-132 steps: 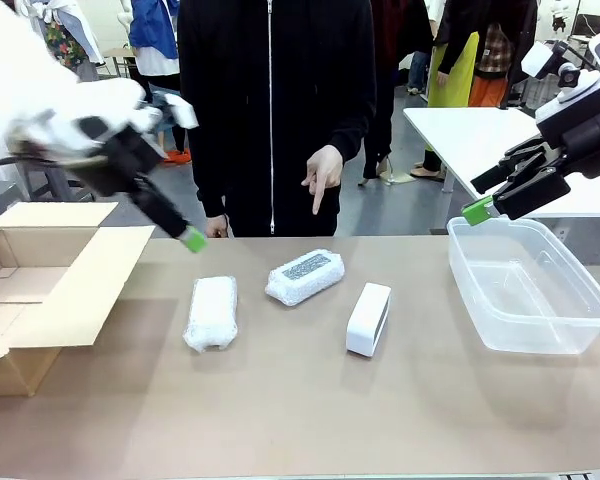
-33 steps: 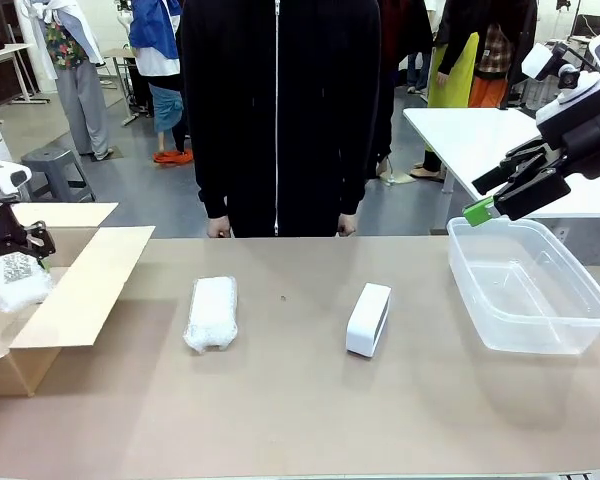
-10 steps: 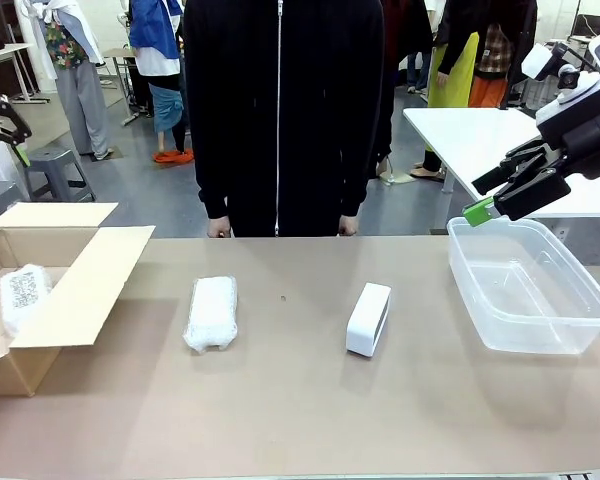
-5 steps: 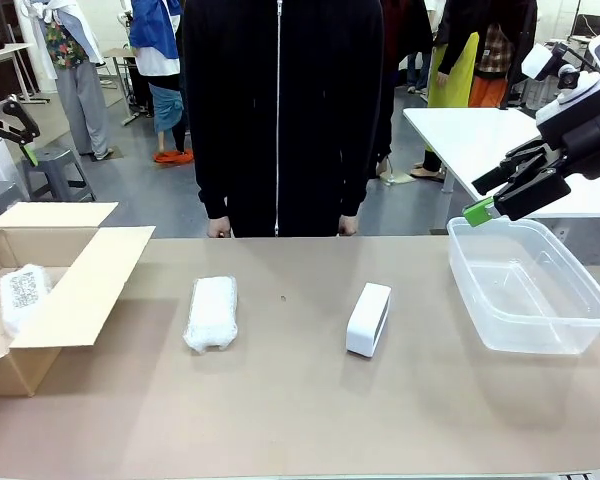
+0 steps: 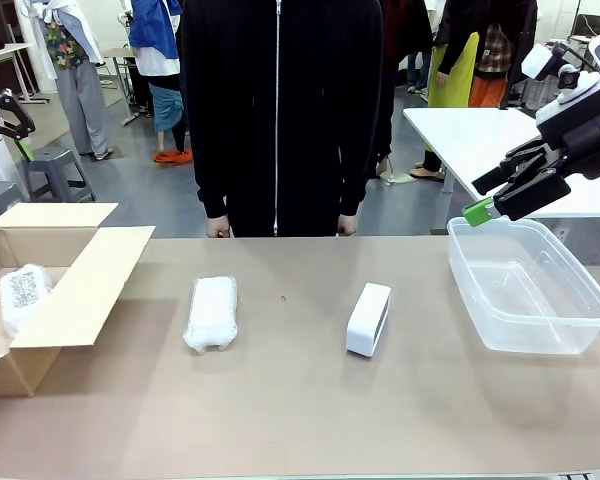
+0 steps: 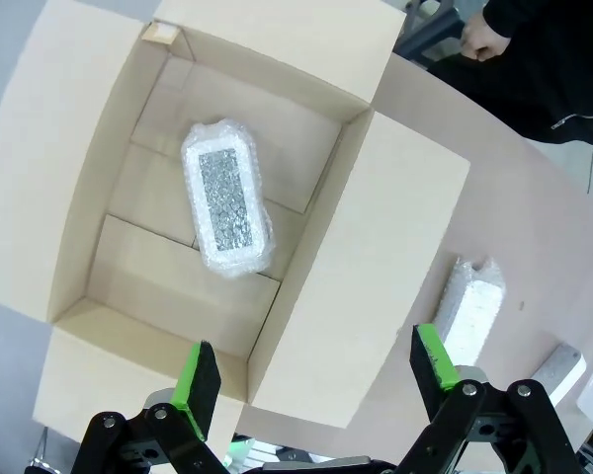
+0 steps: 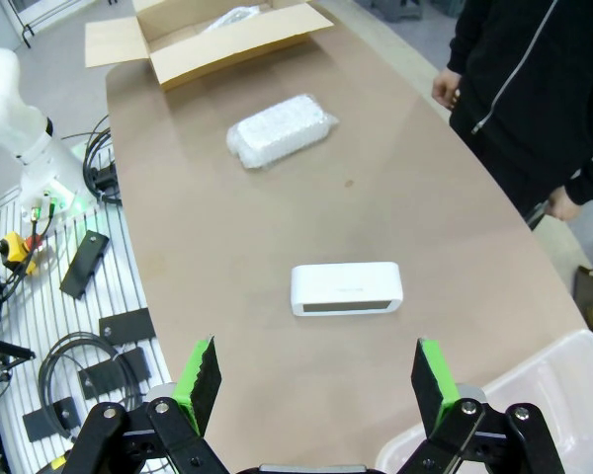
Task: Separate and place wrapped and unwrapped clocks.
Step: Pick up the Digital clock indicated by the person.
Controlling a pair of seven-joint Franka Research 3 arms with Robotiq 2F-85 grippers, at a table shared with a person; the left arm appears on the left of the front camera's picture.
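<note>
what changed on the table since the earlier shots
The speckled wrapped bundle went from mid-table leftward into the cardboard box. The left gripper carried it there, let go and rose, open. The person's pointing hand dropped. The other wrapped bundle, white clock, plastic bin and right gripper stayed put.

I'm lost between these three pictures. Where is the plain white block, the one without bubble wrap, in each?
Front view: the white block stands right of centre on the table, right of the wrapped bundle.
Left wrist view: lower right corner, just past the wrapped bundle.
Right wrist view: middle of the picture.
Shared landmark: the wrapped bundle, lying between block and cardboard box.
</note>
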